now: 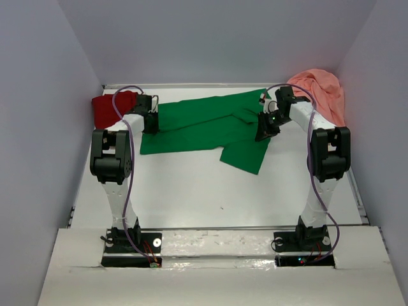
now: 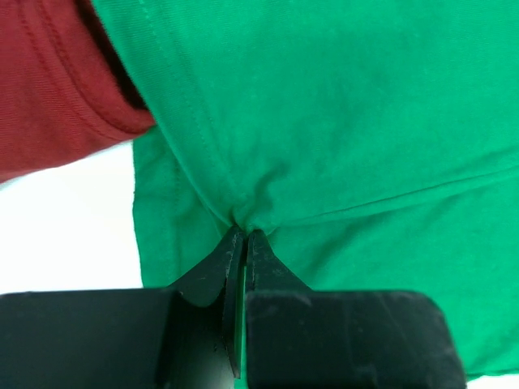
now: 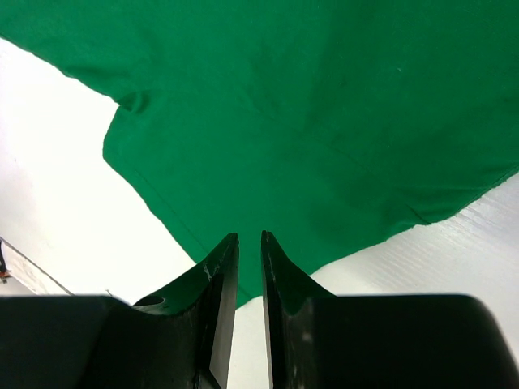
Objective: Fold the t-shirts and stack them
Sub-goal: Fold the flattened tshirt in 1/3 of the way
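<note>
The bright green t-shirt (image 1: 197,124) lies spread across the back middle of the white table, a flap hanging toward the front right. My left gripper (image 1: 151,121) is at its left edge; in the left wrist view it (image 2: 245,231) is shut on a pinched fold of the green cloth (image 2: 340,121). My right gripper (image 1: 266,127) is over the shirt's right part; in the right wrist view its jaws (image 3: 250,235) stand a narrow gap apart with nothing between them, above the green cloth (image 3: 324,105). The dark red t-shirt (image 1: 105,107) is bunched at the back left, the salmon-pink t-shirt (image 1: 322,89) at the back right.
The red shirt (image 2: 49,89) lies right beside the green shirt's left edge. Grey walls close in the table on the left, back and right. Bare white table (image 1: 191,191) lies between the green shirt and the arm bases.
</note>
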Motion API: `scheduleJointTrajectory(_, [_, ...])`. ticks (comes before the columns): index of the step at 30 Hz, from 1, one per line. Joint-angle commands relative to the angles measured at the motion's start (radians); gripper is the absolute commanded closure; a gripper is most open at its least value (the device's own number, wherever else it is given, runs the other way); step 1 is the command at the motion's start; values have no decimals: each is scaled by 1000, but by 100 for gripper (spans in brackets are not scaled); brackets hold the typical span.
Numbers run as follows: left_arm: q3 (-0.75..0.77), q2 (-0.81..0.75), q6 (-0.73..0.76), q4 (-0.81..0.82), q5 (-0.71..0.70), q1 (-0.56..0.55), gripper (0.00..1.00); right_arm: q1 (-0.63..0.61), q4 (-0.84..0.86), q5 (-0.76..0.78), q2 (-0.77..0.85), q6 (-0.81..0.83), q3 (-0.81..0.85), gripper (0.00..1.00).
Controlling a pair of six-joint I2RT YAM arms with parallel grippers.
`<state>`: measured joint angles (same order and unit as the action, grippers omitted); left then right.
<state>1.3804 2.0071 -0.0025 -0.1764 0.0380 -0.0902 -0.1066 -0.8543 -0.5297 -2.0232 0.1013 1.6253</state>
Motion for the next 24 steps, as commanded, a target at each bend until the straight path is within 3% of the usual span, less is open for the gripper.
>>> scheduleJointTrajectory(1, [20, -61, 38, 6, -76, -2, 100, -8, 29, -18, 26, 11, -8, 77])
scheduleJointTrajectory(16, [63, -88, 71, 2, -135, 0, 100, -8, 49, -17, 24, 11, -38, 77])
scheduleJointTrajectory(20, [66, -90, 73, 0, -128, 0, 100, -8, 121, 43, 37, 40, -47, 76])
scheduleJointTrajectory(24, [59, -87, 67, -2, -119, -3, 100, -8, 228, 76, 12, 55, -19, 68])
